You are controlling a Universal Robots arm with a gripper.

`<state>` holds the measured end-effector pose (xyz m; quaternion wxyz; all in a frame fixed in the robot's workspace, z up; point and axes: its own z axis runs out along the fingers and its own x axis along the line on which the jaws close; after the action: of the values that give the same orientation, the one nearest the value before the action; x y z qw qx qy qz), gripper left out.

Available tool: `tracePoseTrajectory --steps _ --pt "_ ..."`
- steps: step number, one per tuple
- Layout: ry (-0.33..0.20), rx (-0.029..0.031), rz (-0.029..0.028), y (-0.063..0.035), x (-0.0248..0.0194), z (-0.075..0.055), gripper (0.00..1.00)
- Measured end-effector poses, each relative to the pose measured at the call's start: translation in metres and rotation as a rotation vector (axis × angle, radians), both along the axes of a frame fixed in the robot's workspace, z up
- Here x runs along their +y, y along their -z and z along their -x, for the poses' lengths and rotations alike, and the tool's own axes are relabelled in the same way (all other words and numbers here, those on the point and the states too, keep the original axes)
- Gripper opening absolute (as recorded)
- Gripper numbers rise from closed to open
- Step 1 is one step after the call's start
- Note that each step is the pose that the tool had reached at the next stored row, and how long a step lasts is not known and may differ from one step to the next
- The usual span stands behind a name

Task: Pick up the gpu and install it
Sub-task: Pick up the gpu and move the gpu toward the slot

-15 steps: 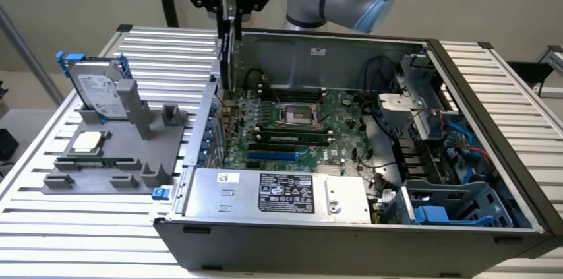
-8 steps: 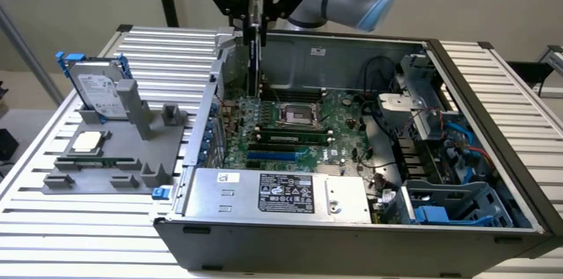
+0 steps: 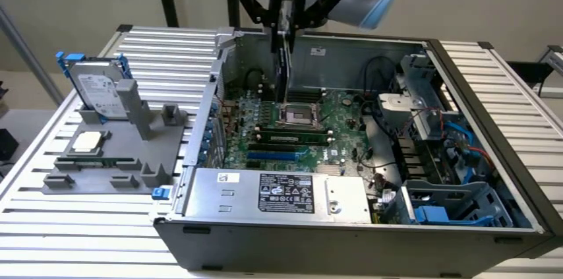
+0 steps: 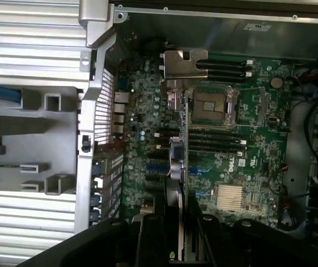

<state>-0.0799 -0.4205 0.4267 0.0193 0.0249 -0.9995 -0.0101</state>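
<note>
My tool [image 3: 286,22] clamped on gpu [image 3: 281,71], card hanging edge-down over motherboard [image 3: 347,113] in open case [image 3: 352,252]. Pickup done; gpu not yet seated.

Soft, even light fell from overhead. The slatted table [image 3: 88,239] shone pale, with mild glare along its near edge. Inside the open computer case [image 3: 352,243] shadow dimmed the motherboard [image 3: 304,137]. The gpu [image 4: 185,65] gleamed at its silver bracket; the gripper [image 4: 178,239] clamping it was underlit black.

Green motherboard [image 3: 304,127]; gpu [image 4: 185,67] bracket silver; black claw [image 3: 285,25]; hard drive [image 3: 95,88] rails blue; grey tray [image 3: 105,160].
</note>
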Motion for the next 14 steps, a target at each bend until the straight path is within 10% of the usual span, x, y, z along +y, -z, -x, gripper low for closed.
tracePoseTrajectory --steps 10,14 --pt "0.001 0.0001 0.0111 0.0123 0.0000 -0.042 0.27" --pt "0.001 0.0088 0.0126 0.0160 0.0000 -0.050 0.27"
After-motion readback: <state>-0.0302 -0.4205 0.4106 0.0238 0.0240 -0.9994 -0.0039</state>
